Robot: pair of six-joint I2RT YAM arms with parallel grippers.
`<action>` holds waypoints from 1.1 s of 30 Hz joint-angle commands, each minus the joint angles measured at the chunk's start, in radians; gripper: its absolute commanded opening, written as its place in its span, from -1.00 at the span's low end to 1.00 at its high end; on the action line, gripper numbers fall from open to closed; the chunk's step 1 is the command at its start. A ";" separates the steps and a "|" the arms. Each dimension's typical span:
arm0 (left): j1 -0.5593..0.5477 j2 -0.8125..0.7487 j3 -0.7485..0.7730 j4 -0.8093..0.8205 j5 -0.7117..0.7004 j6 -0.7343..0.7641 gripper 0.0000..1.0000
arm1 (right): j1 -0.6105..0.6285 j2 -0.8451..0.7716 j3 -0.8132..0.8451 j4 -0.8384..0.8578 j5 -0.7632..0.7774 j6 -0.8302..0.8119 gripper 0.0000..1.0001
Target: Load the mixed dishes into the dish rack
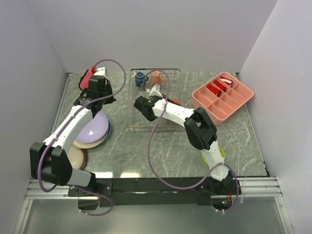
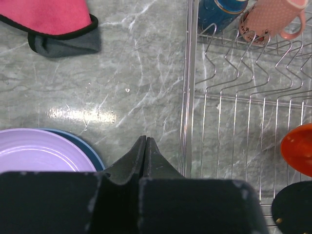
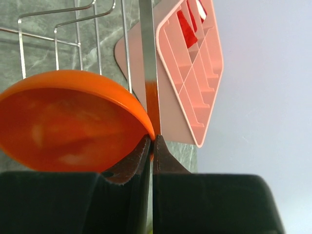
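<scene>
1. From above, the table [image 1: 146, 146] was a grey-green marbled slab with pale veins, shut in by plain white walls [image 1: 146, 34] on the left, far and right sides. An aluminium rail [image 1: 161, 191] ran along its near edge.
2. The dish rack [image 1: 141, 122] stood at the far middle. The dark blue mug [image 1: 141, 78] and small pink cup [image 1: 155, 77] sat side by side in its far left corner. A sliver of the orange bowl [image 1: 174, 102] showed at its right side beside the right arm [image 1: 175, 113].
3. Left of the rack the lavender plate [image 1: 92, 130] lay on the light-blue plate [image 1: 108, 130]. The cream plate [image 1: 77, 156] lay nearer, partly under the left arm [image 1: 68, 124]. The yellow-green bowl [image 1: 222, 154] peeked from under the right arm, near right.
4. A pink tray [image 1: 223, 96] sat at the far right and a red-pink cloth [image 1: 87, 78] at the far left.
5. In the left wrist view the left gripper [image 2: 145, 141] was pressed closed on nothing, above bare marble between the stacked plates and the rack's left rim. A patch of glare lay on the stone, with the cloth beyond it.
6. In the right wrist view the right gripper [image 3: 152, 139] was pinched on the orange bowl's rim, inside the rack by a wire. The tray with red pieces [image 3: 185, 22] and the white wall lay behind
</scene>
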 commanded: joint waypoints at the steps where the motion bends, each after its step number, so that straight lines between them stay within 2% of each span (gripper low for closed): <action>1: 0.000 -0.053 0.004 0.044 -0.021 0.008 -0.98 | 0.059 0.008 -0.034 -0.005 -0.020 0.018 -1.00; 5: -0.003 -0.062 0.013 0.037 -0.032 0.012 -0.98 | 0.089 0.005 -0.014 -0.014 -0.061 0.009 -1.00; 8: -0.005 -0.068 0.013 0.037 -0.044 0.017 -0.98 | 0.123 -0.007 0.003 -0.008 -0.138 -0.026 -0.39; 9: -0.005 -0.070 0.013 0.037 -0.046 0.018 -0.98 | 0.134 -0.019 0.007 -0.011 -0.153 -0.034 -0.13; 15: -0.008 -0.079 0.027 0.035 -0.047 0.017 -0.98 | 0.221 -0.070 0.071 -0.033 -0.253 -0.032 0.27; 20: -0.008 -0.078 0.044 0.037 -0.024 0.009 -0.98 | 0.243 -0.076 0.242 -0.028 -0.392 -0.057 0.42; 22: -0.008 -0.076 0.047 0.041 -0.020 0.012 -0.98 | 0.243 -0.091 0.251 0.028 -0.396 -0.113 0.87; 23: -0.008 -0.073 0.047 0.041 -0.026 0.015 -0.98 | 0.240 -0.100 0.257 0.045 -0.429 -0.129 1.00; 28: -0.008 -0.059 0.053 0.029 -0.056 0.032 -0.98 | 0.210 -0.188 0.227 0.075 -0.595 -0.222 1.00; 33: -0.008 -0.048 0.079 -0.002 -0.083 0.051 -0.98 | 0.207 -0.258 0.143 0.064 -0.693 -0.204 0.87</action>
